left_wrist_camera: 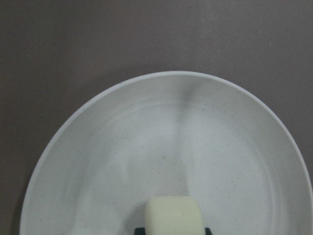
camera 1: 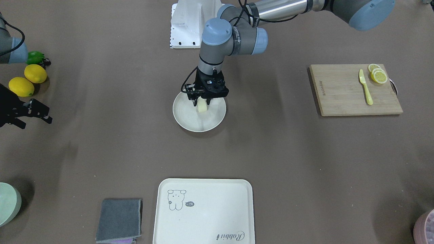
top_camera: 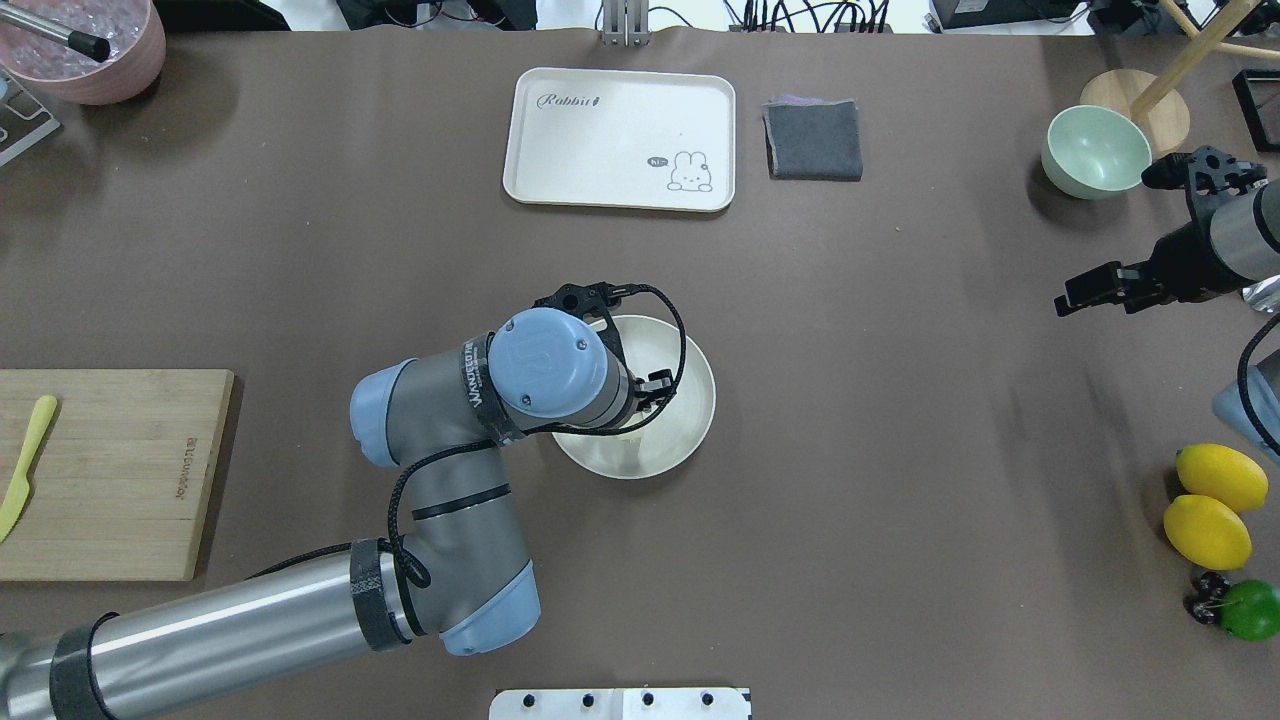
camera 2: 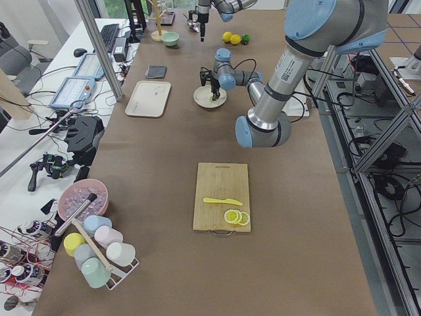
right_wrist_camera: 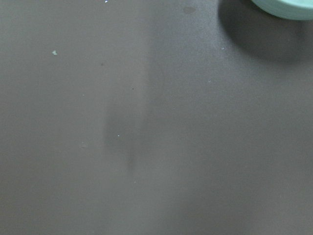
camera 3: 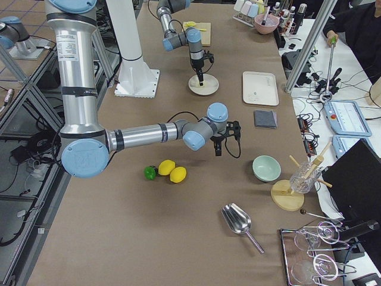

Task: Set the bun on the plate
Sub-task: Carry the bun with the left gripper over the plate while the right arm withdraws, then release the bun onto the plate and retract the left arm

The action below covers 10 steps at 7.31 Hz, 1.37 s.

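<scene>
One small bun, pale cream-yellow, smooth and blocky with rounded corners, is pinched between the fingers of the left gripper, which points straight down. Directly beneath the gripper lies the round, cream-white plate. The bun is over the half nearer the robot's base, and whether it touches the plate's floor cannot be told.

The left wrist camera shows the bun close up at the lower edge. Dark fingertips just peek out at its bottom corners, and the speckled plate spreads beyond.

From overhead, the left arm's wrist joint hides the bun entirely, with only part of the plate showing past it.

Well apart, the right gripper hovers with fingers spread wide, a pale green bowl just beyond it.
</scene>
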{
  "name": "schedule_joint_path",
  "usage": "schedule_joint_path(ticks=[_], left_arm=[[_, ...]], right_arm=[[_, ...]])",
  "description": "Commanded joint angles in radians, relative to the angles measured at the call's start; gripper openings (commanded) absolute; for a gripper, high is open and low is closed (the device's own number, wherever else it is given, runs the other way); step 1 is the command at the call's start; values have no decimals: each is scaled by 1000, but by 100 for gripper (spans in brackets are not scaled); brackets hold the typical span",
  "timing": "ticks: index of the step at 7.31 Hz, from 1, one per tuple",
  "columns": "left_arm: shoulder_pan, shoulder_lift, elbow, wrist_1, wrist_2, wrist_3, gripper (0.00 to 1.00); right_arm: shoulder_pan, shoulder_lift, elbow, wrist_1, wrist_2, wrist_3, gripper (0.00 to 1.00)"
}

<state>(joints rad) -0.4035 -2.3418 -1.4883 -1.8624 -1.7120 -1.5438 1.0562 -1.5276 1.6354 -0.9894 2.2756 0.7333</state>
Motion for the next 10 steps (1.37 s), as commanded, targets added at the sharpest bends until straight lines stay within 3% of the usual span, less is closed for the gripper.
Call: schedule_joint_path(ticks=[1, 2, 3, 5, 8, 10], left_arm=[[0, 1, -4, 2, 9, 1, 81], [0, 1, -16, 2, 34, 1, 98], [-17, 10, -45, 9, 31, 16, 98], [-133, 76, -184, 203, -68, 219, 98], [-393, 417, -415, 255, -295, 635, 98], [-666, 621, -412, 249, -461, 1095, 98]], right_arm=[[7, 0, 1, 0, 13, 0, 99], [24, -3, 11, 0, 24, 0, 99], [34, -9, 15, 0, 27, -3, 99], [76, -35, 14, -2, 33, -78, 99], [253, -49, 14, -235, 59, -465, 99], [342, -49, 6, -371, 59, -677, 99]])
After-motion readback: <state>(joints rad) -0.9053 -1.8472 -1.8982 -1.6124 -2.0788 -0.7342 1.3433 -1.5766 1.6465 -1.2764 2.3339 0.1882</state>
